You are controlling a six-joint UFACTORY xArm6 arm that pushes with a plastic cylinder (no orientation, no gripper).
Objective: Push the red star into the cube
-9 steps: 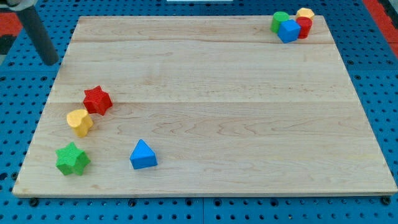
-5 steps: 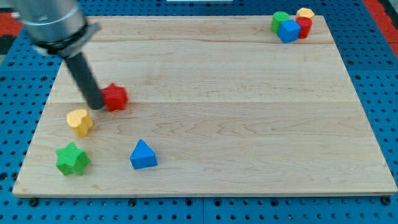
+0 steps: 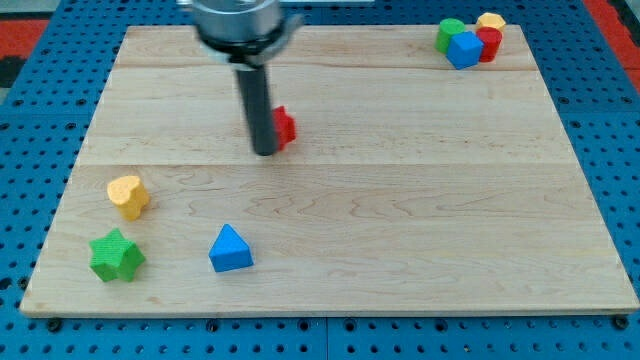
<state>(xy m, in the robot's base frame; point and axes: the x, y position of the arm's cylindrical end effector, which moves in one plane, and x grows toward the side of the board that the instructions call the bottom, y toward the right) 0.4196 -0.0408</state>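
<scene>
The red star (image 3: 284, 126) lies on the wooden board's upper middle-left, partly hidden behind my rod. My tip (image 3: 265, 152) touches the star's left side. The blue cube (image 3: 464, 49) sits at the board's top right corner, in a tight cluster with a green block (image 3: 449, 32), a red block (image 3: 489, 42) and a yellow block (image 3: 491, 21). The star is far to the left of the cube.
A yellow heart block (image 3: 128, 195), a green star (image 3: 116, 256) and a blue triangular block (image 3: 230, 249) lie at the board's lower left. The board (image 3: 400, 220) rests on a blue pegboard.
My rod swept in from the view's upper left, met the red star and pushed it rightward and slightly up across the board. The other blocks have not moved.
</scene>
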